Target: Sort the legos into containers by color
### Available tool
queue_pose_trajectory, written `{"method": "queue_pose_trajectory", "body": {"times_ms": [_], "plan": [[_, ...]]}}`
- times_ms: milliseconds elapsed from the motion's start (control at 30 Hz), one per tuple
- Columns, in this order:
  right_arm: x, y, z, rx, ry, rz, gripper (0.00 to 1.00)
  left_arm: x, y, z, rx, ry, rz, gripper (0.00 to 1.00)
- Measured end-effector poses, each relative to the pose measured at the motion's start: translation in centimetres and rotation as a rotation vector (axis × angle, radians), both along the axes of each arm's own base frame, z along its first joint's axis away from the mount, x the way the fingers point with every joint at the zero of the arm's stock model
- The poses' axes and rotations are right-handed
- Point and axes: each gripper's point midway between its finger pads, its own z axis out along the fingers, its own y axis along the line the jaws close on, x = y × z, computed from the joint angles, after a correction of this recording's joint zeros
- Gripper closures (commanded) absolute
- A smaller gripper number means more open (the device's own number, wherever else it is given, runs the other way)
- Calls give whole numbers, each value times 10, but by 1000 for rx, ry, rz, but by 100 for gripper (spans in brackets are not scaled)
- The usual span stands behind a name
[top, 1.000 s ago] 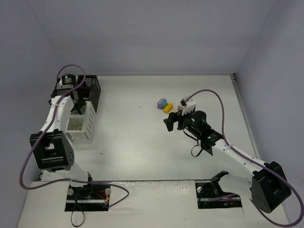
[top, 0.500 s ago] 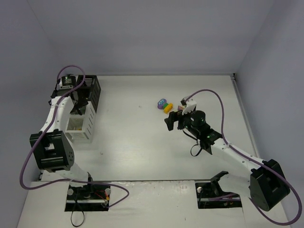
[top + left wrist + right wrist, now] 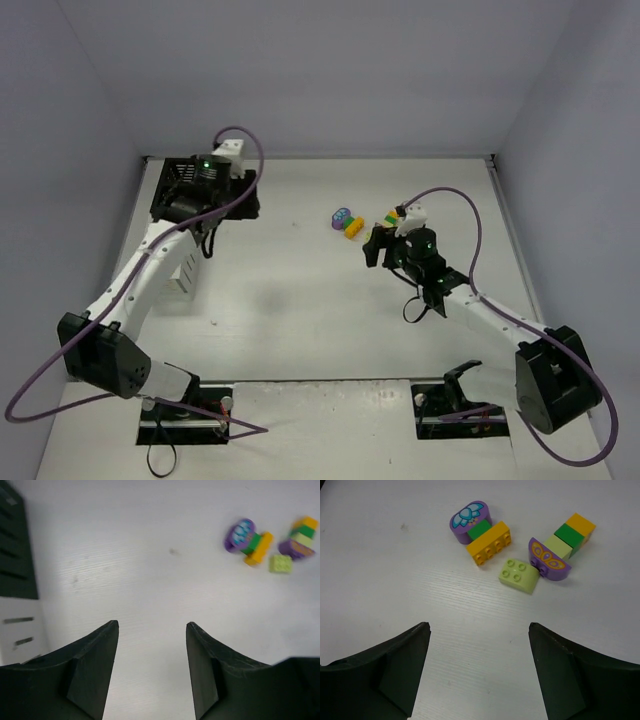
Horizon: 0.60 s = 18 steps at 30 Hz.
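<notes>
Two clumps of legos lie on the table right of centre. One joins a purple flower piece (image 3: 470, 516), a dark green brick (image 3: 481, 529) and a yellow-orange brick (image 3: 490, 544). The other joins a purple butterfly piece (image 3: 549, 560) with light green, dark green and yellow bricks. A loose light green brick (image 3: 519, 575) lies between them. My right gripper (image 3: 479, 627) is open and empty just short of them (image 3: 375, 245). My left gripper (image 3: 152, 625) is open and empty over bare table beside the bins. The black bin (image 3: 17, 555) and a white bin (image 3: 22, 632) show at its left.
The row of bins stands at the table's left side, and my left arm covers most of the black one; a white bin (image 3: 184, 272) shows below the arm. The legos (image 3: 346, 221) lie between the two grippers. Grey walls close the table's far side and both sides.
My left gripper has swung from over the bins out to the right, towards the table's middle. My right gripper has moved a little down and right, closer to the legos.
</notes>
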Motion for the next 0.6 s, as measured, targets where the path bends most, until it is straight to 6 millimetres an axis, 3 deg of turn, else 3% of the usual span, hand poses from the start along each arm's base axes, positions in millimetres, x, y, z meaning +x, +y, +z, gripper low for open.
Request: {"method": "queue_pose_trajectory", "body": {"times_ms": [167,367,500,600], "plan": [[10,-32,-12,41,64,-111,32,-16,-86,-12,65,2,-300,47],[16,-68,-27,133,164,-216,32,-23,-168,-52,70,40,-583,46],[15,-82,-31,196,202,-252,31,-8,-210,-70,43,36,-717,46],[11,-82,-36,220,226,-248,31,7,-239,-79,25,15,-810,46]]}}
